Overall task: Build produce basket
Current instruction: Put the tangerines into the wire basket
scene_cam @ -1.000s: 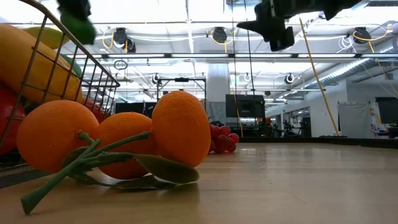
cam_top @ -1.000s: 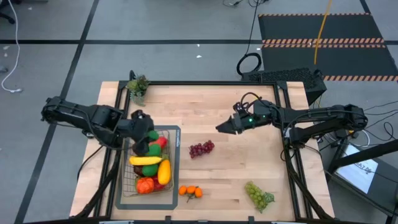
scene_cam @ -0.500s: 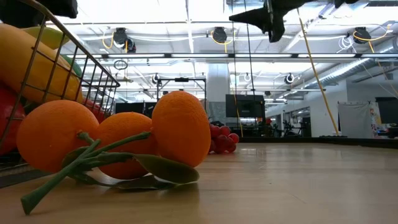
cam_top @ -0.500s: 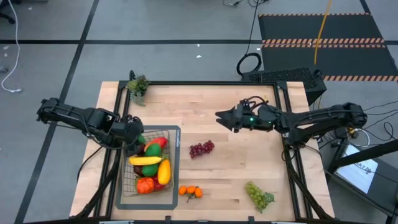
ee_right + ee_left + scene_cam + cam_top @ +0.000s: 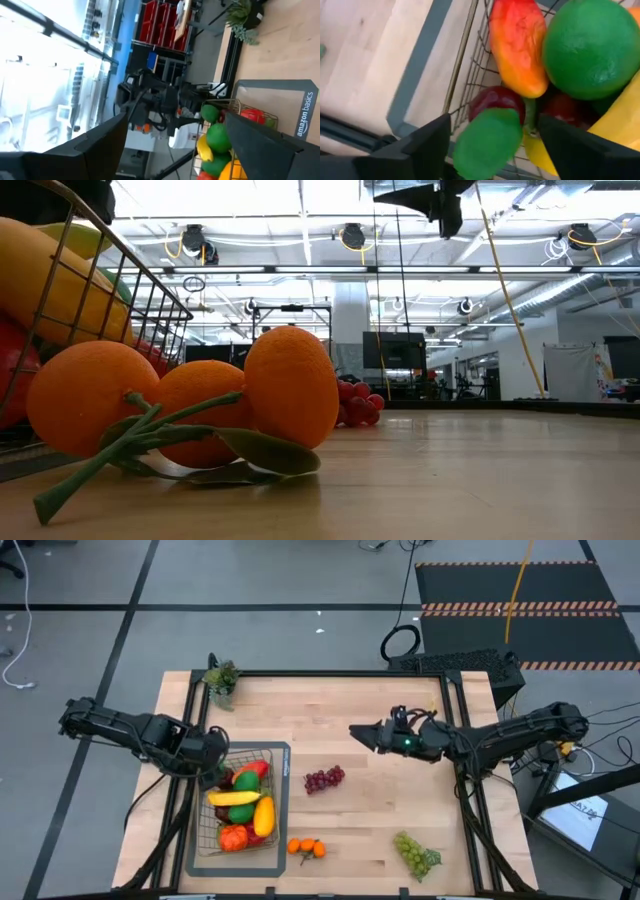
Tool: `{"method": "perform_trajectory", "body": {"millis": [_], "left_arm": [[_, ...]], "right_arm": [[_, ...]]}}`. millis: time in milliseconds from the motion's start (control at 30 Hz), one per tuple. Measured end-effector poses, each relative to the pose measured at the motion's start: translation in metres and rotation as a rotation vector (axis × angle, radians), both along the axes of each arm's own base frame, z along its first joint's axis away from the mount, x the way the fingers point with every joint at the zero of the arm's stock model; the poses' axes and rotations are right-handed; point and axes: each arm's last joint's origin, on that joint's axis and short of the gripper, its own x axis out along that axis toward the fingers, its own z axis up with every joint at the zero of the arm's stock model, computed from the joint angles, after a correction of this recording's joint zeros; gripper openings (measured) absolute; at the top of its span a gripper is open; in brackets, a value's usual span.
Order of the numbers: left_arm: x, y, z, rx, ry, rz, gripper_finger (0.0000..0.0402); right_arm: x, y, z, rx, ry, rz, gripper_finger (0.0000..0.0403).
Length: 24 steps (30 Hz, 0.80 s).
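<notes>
High view: wire basket (image 5: pixel 279 802) on a grey mat (image 5: pixel 285 752) at the tabletop's (image 5: pixel 350 710) left side, filled with a banana (image 5: pixel 234 798), mango (image 5: pixel 264 815) and lime (image 5: pixel 246 781). Left gripper (image 5: pixel 216 772) hovers at its far corner, fingers apart, a green piece (image 5: pixel 487 142) lying loose between them. Purple grapes (image 5: pixel 324 779), oranges (image 5: pixel 307 848) and green grapes (image 5: pixel 415 853) lie outside. Right gripper (image 5: pixel 358 731), fingers apart and empty, hangs above the tabletop's middle.

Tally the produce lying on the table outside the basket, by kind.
Dark red grape bunch: 1
Green grape bunch: 1
Orange cluster, three oranges on one stem: 1
Total: 3
</notes>
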Motion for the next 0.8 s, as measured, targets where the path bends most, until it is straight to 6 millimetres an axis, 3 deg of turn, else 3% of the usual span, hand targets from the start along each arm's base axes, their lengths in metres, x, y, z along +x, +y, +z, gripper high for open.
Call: {"method": "perform_trajectory", "body": {"millis": [100, 233, 533, 667, 800], "left_arm": [[0.000, -0.001, 0.003, -0.045, -0.006, 0.070, 0.0326], [0.002, -0.001, 0.012, -0.097, -0.058, 0.176, 0.0336], [0.033, -0.010, 0.053, -0.253, -0.483, 0.155, 0.0282], [0.056, -0.029, 0.066, -0.282, -0.685, -0.006, 0.0251], [0.081, -0.066, 0.075, -0.153, -0.738, -0.248, 0.0228]], "right_arm": [[0.000, 0.004, 0.000, -0.028, 0.008, 0.017, 0.0329], [0.000, 0.009, -0.001, -0.043, 0.015, 0.040, 0.0329], [0.000, 0.026, -0.007, -0.098, 0.065, 0.110, 0.0329], [0.000, 0.032, -0.012, -0.104, 0.101, 0.194, 0.0329], [-0.002, 0.040, -0.014, -0.128, 0.120, 0.332, 0.0329]]}}
